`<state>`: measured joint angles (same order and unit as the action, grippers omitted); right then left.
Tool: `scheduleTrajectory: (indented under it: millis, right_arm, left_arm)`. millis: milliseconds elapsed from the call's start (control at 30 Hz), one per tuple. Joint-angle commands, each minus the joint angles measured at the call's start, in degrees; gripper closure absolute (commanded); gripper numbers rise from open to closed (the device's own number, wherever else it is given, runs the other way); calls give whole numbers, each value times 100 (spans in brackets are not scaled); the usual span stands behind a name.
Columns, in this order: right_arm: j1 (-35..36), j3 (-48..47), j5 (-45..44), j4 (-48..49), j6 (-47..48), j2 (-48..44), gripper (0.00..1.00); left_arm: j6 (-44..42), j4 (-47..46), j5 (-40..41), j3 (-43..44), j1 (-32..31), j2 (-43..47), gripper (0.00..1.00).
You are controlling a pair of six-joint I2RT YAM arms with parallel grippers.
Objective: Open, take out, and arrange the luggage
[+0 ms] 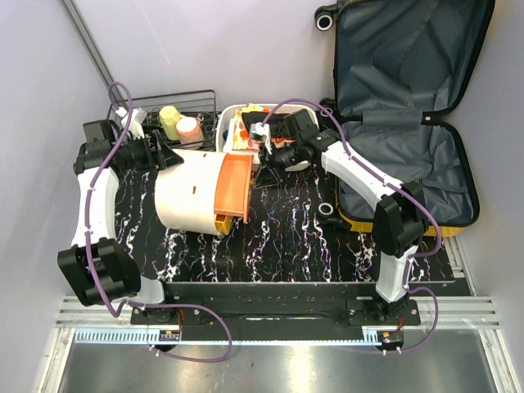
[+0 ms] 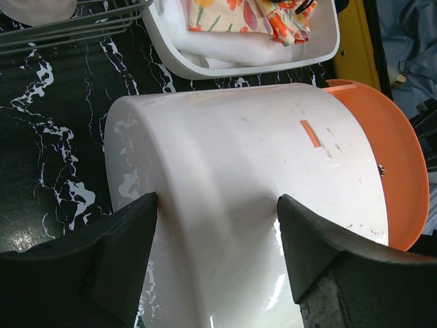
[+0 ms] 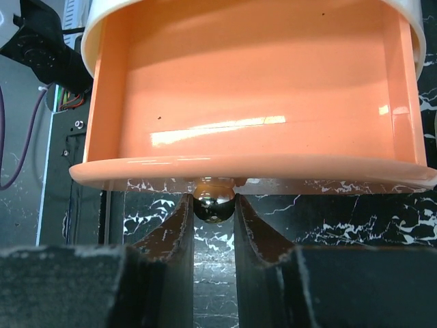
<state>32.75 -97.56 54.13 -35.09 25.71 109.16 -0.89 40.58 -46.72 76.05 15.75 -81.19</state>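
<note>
Both sets of fingers (image 3: 179, 236) sit left of the luggage (image 1: 409, 123) (open).

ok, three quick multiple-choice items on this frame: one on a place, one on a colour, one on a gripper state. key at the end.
1. Where is the white tray?
A) behind the round container, between the wire basket and the suitcase
B) inside the suitcase
C) at the near table edge

2. What colour is the drawer pulled out of the round container?
A) blue
B) green
C) orange

3. What is the right gripper doing?
A) hanging open above the suitcase
B) shut on the drawer's knob
C) holding a bottle

Key:
1 A: the top view shows the tray just past the container, with the basket on its left and the open suitcase on its right.
2 C: the right wrist view fills with its orange inside.
3 B: the right wrist view shows both fingers pinching the small knob under the drawer front.
</note>
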Motion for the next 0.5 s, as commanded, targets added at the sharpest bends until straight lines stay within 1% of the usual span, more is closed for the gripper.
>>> scheduleTrajectory:
  millis: [0,133,167,200,233,267,300,367,467]
  right_arm:
    - [-260,246,-385,-437,338,-299,100]
    - [-348,316,-394,-630,417,-352,100]
    - [-357,351,-394,-639,443,-369,98]
    - [-357,360,-394,-657,452,-370,91]
    - [-357,369,-368,-657,461,-370,77]
    - [-357,334,-351,-657,417,-361,47]
    - [-357,299,-333,-657,365,-335,36]
    - [-375,98,-446,-657,137,-256,29]
    - [-585,-61,-518,-709,65,-325,24]
  left_arm:
    - [-404,847,611,-222,-89,-275,28]
    - [-421,873,620,-196,-81,-275,28]
    - [-473,934,611,-187,-89,-292,28]
    - [-483,943,620,-178,-89,-292,28]
    - [-483,943,620,-178,-89,-318,28]
    - [-491,943,611,-170,-89,-310,28]
    - [-483,943,585,-170,-89,-327,28]
    - [-483,943,559,-161,-89,-328,28]
    - [-500,952,585,-152,-89,-310,28]
